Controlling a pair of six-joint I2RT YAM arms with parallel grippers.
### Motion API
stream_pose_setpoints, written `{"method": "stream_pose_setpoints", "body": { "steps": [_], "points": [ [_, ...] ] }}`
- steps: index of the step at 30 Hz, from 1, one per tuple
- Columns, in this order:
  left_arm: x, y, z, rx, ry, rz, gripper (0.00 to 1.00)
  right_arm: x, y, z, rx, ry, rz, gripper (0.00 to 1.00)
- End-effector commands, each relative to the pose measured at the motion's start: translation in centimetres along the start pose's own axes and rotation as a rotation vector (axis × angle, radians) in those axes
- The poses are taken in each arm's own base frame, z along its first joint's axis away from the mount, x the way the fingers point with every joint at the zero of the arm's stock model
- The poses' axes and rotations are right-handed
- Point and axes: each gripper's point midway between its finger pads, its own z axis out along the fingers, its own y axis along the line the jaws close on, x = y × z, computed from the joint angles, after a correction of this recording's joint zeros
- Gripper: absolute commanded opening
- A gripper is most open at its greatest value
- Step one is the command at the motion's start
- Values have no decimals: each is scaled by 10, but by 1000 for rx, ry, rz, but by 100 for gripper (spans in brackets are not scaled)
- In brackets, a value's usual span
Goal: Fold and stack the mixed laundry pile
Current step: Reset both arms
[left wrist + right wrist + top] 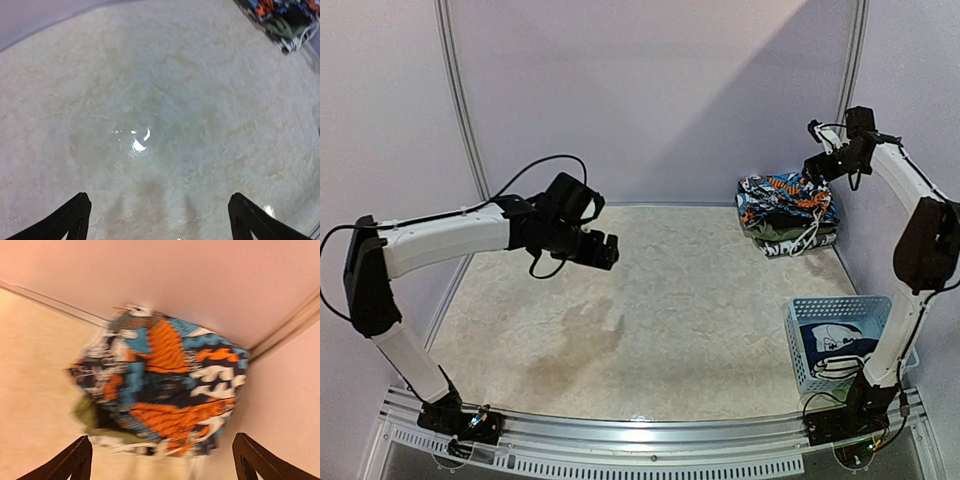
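A folded stack of laundry (788, 213) lies at the table's back right corner. On top is an orange-blue-white print garment (170, 390), with an olive-green cloth (87, 412) under it and a black-and-white piece (798, 245) at the bottom. My right gripper (818, 165) hangs just above this stack, open and holding nothing (162, 452). My left gripper (610, 252) hovers over the bare table left of centre, open and empty (160, 212). From the left wrist view, the stack (285, 20) shows far off at the top right.
A pale blue lattice basket (800, 310) stands at the near right by the right arm's base, with a black-and-white printed piece (835, 350) inside. Walls close in behind and to the right of the stack. The tabletop (650, 320) is pale and mottled.
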Motion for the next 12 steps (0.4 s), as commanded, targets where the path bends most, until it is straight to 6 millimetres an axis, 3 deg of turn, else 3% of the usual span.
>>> {"method": "stream_pose_setpoints", "body": {
  "steps": [1,5,6,10,12],
  "points": [
    [-48,37,-53,-176,-191,58,100,-8,69,-59,-291,-143,149,99],
    [-71,63,-89,-261,-267,44,100,1,82,-94,-293,-224,331,99],
    [-73,70,-93,-275,-268,29,100,-1,85,-112,-290,-268,338,99],
    [-66,90,-86,-239,-198,-40,100,10,102,-142,-299,-332,348,99],
    [-61,97,-78,-255,-180,-31,100,18,110,-142,-320,-325,349,99]
  ]
}}
